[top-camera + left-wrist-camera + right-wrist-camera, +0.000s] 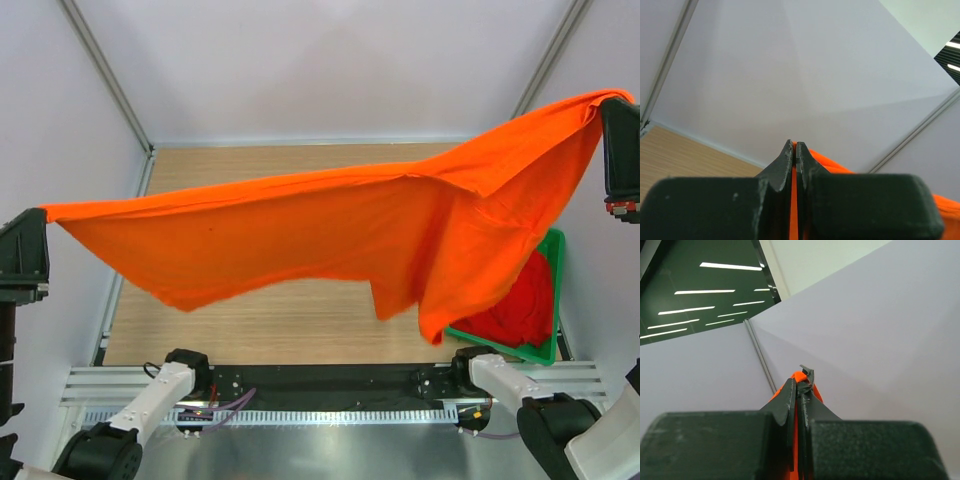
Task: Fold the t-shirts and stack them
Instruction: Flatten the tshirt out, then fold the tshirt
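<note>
The bright orange t-shirt (330, 230) hangs stretched in the air across the table, held by two corners. My left gripper (40, 215) is shut on its left end at the far left; in the left wrist view the gripper (794, 146) pinches a strip of that orange cloth (826, 162). My right gripper (605, 100) is shut on the right end, raised higher at the upper right; the right wrist view shows this gripper (800, 382) clamped on orange cloth (798, 376). The deep red t-shirt (520, 305) lies crumpled in the green tray (556, 250), partly hidden behind the hanging orange cloth.
The wooden tabletop (290, 320) lies beneath the hanging shirt. White walls with metal frame posts (105, 75) close in the back and sides. The arm bases (185, 375) sit on the rail at the near edge.
</note>
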Motion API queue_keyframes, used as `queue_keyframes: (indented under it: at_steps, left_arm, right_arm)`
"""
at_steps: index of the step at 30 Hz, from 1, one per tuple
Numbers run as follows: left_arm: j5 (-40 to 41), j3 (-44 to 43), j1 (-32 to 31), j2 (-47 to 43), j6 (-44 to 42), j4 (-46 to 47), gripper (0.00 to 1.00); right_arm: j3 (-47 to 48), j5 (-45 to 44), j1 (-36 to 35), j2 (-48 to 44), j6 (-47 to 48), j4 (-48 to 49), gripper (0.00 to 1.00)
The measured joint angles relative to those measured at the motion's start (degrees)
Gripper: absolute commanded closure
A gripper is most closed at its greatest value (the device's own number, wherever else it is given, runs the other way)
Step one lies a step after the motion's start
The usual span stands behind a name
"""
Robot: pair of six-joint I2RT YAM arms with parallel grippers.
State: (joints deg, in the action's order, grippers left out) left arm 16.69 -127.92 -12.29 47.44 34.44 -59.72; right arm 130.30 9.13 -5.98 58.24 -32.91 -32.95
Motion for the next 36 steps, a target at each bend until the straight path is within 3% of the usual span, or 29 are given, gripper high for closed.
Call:
queue_keyframes:
  at_steps: [5,11,15,20,27,36]
  left_arm:
    - [-0.1,6.0,0.0,0.0,-1.9,1.8,1.00]
    - [3.8,27.7,0.0,1.6,-4.1,7.2,1.00]
    - [7.5,48.7,0.0,4.0,-4.5,14.1,1.00]
    - [9.2,63.8,0.2,13.1,-4.5,20.6,1.00]
    - [7.3,59.2,5.4,36.2,-4.7,28.5,1.00]
    - [1.1,39.3,11.7,61.6,-4.9,30.6,1.00]
  right_arm:
    - [-5.6,0.0,0.0,-1.1,-0.5,3.1,0.99]
    - [-27.5,0.0,0.0,-1.9,-0.7,9.4,0.99]
    - [-47.2,0.0,0.0,0.0,-0.6,15.3,0.99]
    - [-61.4,0.1,0.0,10.1,0.4,18.6,0.99]
    - [-61.3,2.6,0.0,28.7,1.6,22.2,0.99]
    - [-38.4,6.6,0.0,51.9,2.4,22.5,0.99]
